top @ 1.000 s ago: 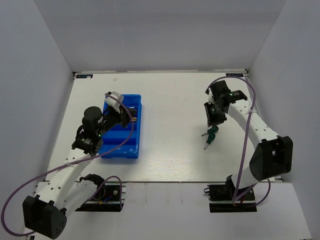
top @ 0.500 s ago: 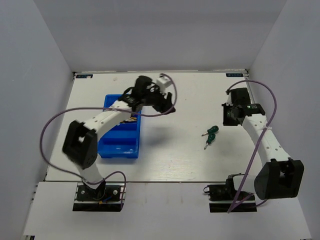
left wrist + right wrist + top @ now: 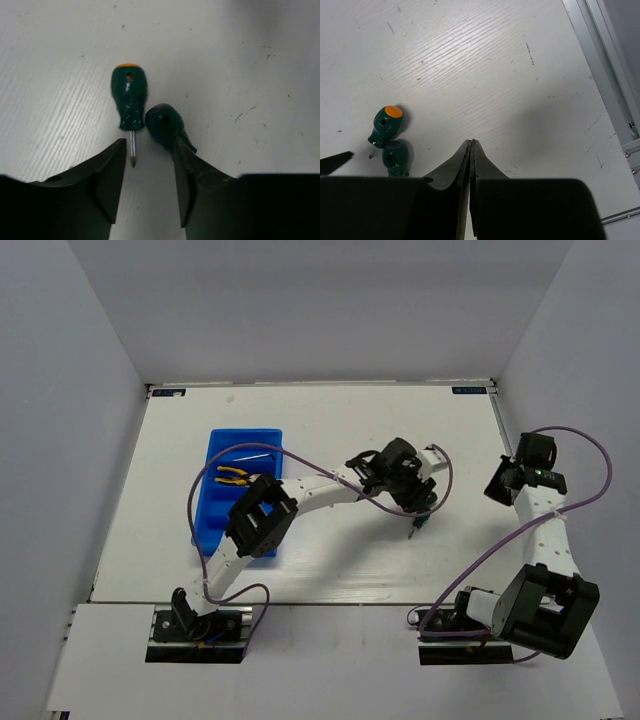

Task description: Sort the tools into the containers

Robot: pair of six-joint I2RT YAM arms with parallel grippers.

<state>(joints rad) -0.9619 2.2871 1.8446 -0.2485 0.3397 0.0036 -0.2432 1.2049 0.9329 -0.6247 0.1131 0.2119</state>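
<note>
1. Since the earlier frames the left arm has been swung from over the blue bin (image 3: 215,440) across the bench (image 3: 330,420) to the two screwdrivers; the right arm has been drawn back from them toward the right edge.
2. Left hand (image 3: 148,150): jaws spread, nothing pinched; held low over the pair.
3. Right hand (image 3: 471,150): fingers pressed together, empty; well apart from the tools.
4. Orange-capped screwdriver (image 3: 129,97) is seen lying flat on the bench, its shaft tip pointing into the gap between the left jaws; the second screwdriver (image 3: 165,122) is touching it at the handle and lies against one finger of the left hand.
5. Pliers (image 3: 233,477) are seen already in a far compartment of the bin; a thin pale item lies in the compartment beyond them, kind not told.
6. Step judged in hand: pickup of one screwdriver.
7. To be done well: the hand should be advanced until the handle, not the thin shaft, is straddled; it should be centred on the orange-capped one so the neighbour is not caught; the jaws should be closed only once both pads are clear of the second handle; a straight lift is advised.
</note>
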